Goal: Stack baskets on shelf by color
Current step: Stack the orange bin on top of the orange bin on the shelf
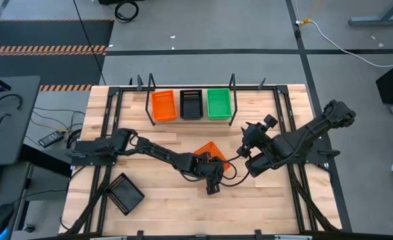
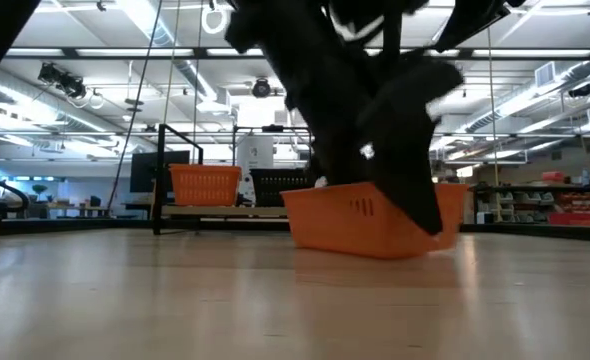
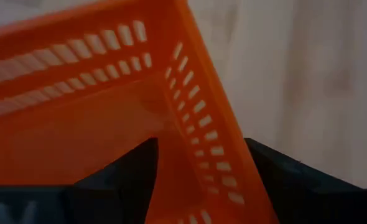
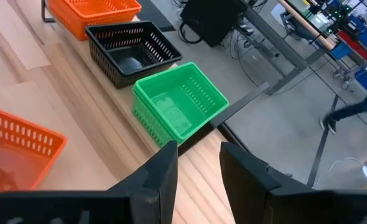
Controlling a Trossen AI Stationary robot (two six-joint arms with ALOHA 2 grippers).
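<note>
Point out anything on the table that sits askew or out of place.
The orange basket at mid-table sits skewed, its side wall between the left pincer's open fingers. A black basket lies angled near the front left corner, far from the shelf. The baskets on the shelf look tidy.

Orange basket (image 3: 109, 93) wall between left claw (image 3: 199, 180) fingers, spread wide.

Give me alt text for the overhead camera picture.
Mid-table, the left hand straddles the wall of a loose orange plastic mesh basket. The right hand waits beside it. Orange, black and green baskets line the wooden shelf; another black basket lies near the front-left corner.
</note>
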